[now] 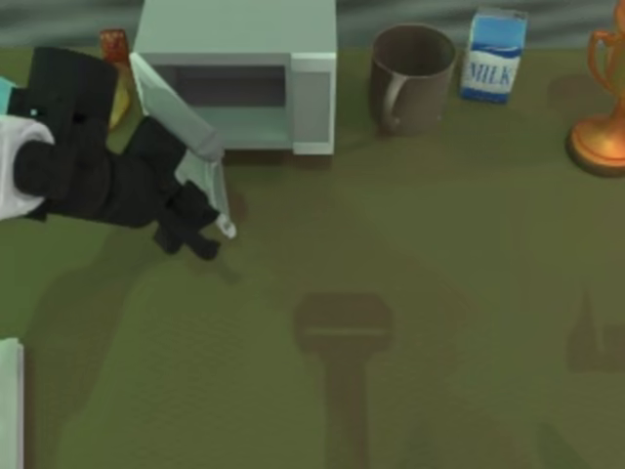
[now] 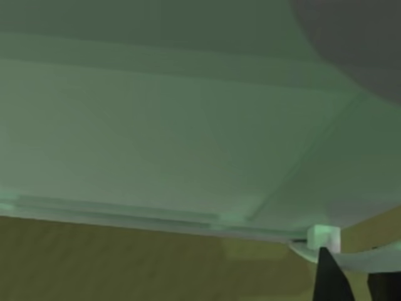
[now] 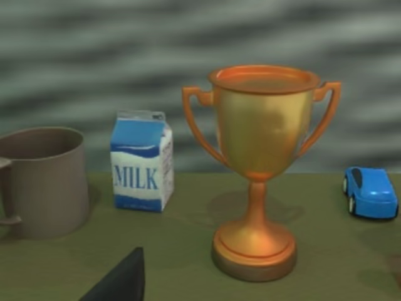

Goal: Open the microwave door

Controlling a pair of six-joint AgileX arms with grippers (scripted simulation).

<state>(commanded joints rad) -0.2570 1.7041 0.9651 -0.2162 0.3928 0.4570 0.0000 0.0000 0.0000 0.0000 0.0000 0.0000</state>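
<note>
Currently the left arm reaches in from the left edge of the bench (image 1: 410,322) at a slant, its dark body crossing in front of the microwave (image 1: 239,59), which stands at the rear left. The left hand (image 1: 195,234) sits at the free end of the microwave door (image 1: 181,127), its fingers on either side of the pale handle strip (image 1: 223,217); the gap between the fingers appears narrow and taken up by that strip. The door stands swung well out from the body, hinged at the left, and the cavity (image 1: 234,112) is exposed.

From the left wrist view, the pale green face of the door (image 2: 156,125) fills nearly the whole picture, and two dark fingertips (image 2: 331,279) rise just below a small pale block at the door's edge (image 2: 324,236). The top view also shows this closeness.

Of the right arm, only a dark tip of the right hand (image 3: 122,282) shows in the right wrist view; whether it is open or closed cannot be told. That view takes in a brown mug (image 3: 41,182), a milk carton (image 3: 141,163), a gold trophy (image 3: 263,163) and a blue toy car (image 3: 369,191). The car does not appear from above.
</note>
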